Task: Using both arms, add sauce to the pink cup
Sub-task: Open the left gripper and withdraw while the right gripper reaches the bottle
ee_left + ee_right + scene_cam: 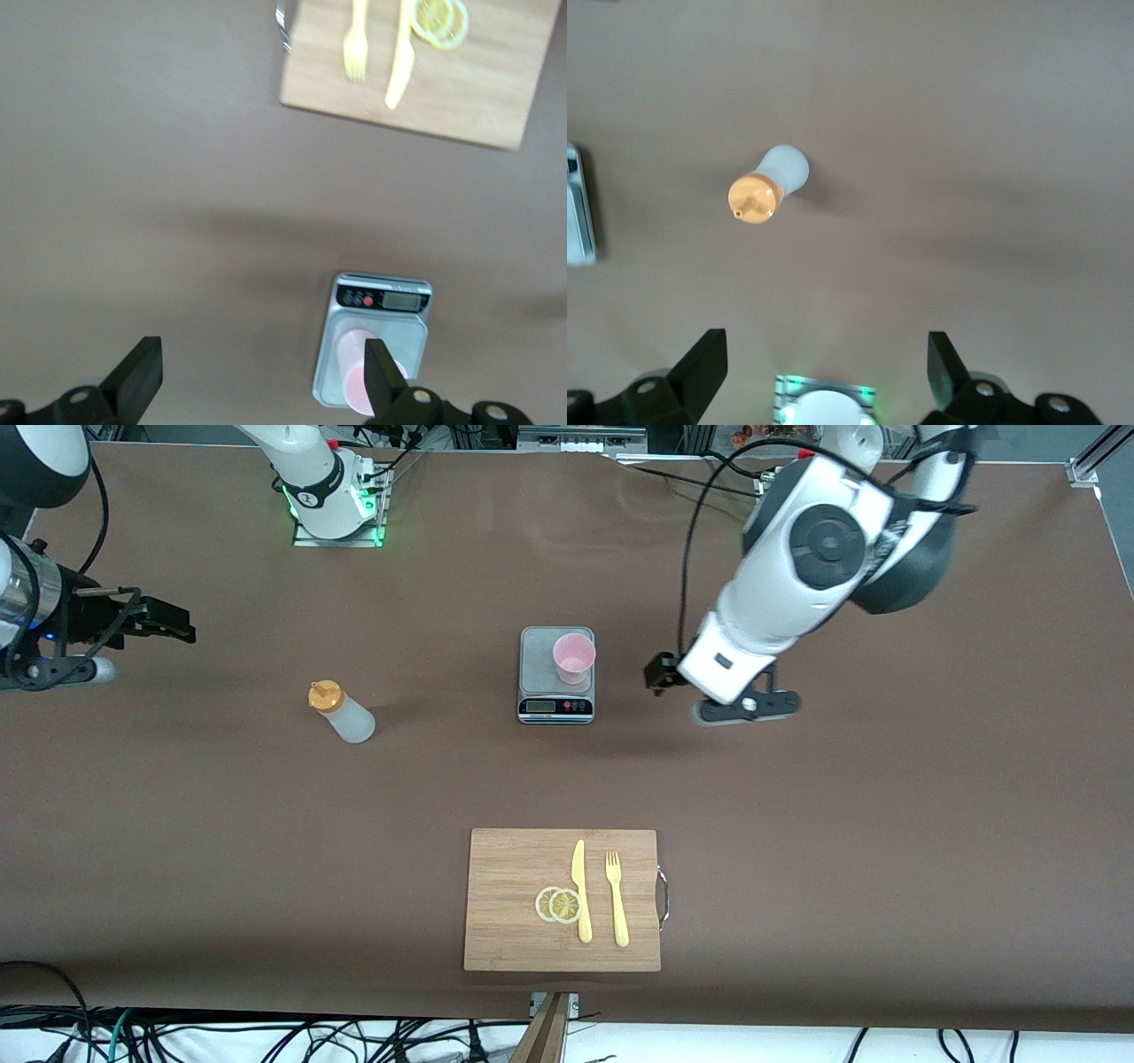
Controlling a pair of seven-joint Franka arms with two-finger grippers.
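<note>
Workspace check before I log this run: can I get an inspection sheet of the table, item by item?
Surface: brown table cover, no spills seen.
Job's things: sauce bottle stands upright toward the right arm's end, orange cap on, untouched. Pink cup stands upright on the scale.
Clutter: cutting board nearer the front camera, carrying two lemon slices, a yellow knife and a yellow fork.
Grippers: left pincer open, over the table beside the scale. Right pincer open, over the right arm's end of the table.
Cables: black cables lie below the table's front edge; some on the surface at the back edge and front left.
Surroundings: equipment and metal frame parts beyond the table's back edge.
</note>
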